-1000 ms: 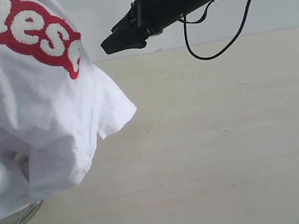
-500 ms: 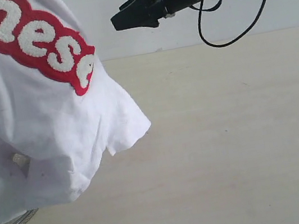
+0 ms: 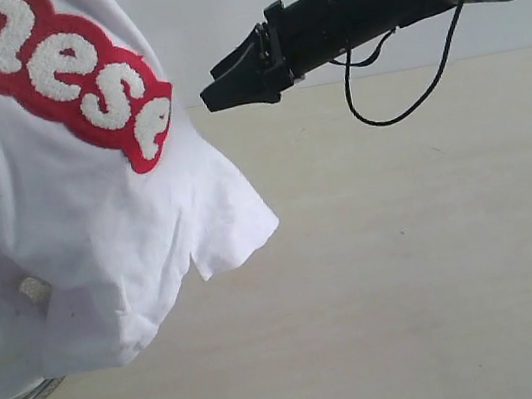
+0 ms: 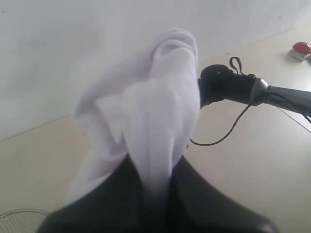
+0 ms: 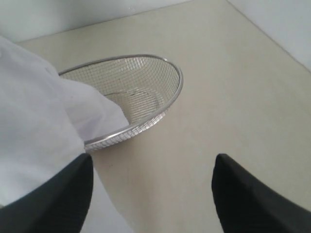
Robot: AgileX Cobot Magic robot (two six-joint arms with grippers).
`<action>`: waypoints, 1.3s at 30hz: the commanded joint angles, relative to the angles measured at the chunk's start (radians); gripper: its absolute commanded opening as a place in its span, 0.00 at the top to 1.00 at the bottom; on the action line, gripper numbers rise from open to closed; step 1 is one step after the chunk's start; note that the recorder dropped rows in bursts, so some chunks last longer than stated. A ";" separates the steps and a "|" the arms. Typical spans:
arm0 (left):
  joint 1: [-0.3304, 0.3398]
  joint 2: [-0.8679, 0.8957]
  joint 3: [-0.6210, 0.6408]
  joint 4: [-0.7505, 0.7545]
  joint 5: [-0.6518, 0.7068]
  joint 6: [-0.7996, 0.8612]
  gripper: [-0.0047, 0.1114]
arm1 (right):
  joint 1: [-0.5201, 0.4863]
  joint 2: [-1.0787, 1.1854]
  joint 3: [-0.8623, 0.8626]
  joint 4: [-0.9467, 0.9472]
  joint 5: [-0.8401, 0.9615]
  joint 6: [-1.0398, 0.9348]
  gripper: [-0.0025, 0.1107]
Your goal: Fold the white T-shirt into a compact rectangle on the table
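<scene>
The white cotton T-shirt with red lettering (image 3: pixel 70 241) hangs bunched above the left part of the pale beige wood-grain tabletop (image 3: pixel 438 263). Its lowest folds lie over the round wire-mesh basket (image 5: pixel 177 80). The left claw (image 4: pixel 155 187) is pinched narrow on a gathered ridge of fabric. The right claw (image 3: pixel 232 78) stands wide and empty, near the shirt's hanging edge. The step in hand appears to be lifting the shirt clear for spreading. The right claw should take a free hem or sleeve edge, then both should lower the garment flat, away from the basket.
</scene>
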 commanded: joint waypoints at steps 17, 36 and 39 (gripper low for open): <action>-0.006 -0.014 0.000 0.005 -0.015 -0.011 0.92 | 0.001 0.020 -0.005 -0.086 0.028 0.161 0.25; -0.006 -0.014 0.000 0.030 -0.015 -0.008 0.92 | 0.061 -0.058 -0.005 -0.258 0.028 0.237 0.25; -0.006 -0.014 0.000 0.030 -0.015 -0.008 0.92 | 0.062 -0.060 -0.005 -0.258 0.028 0.237 0.25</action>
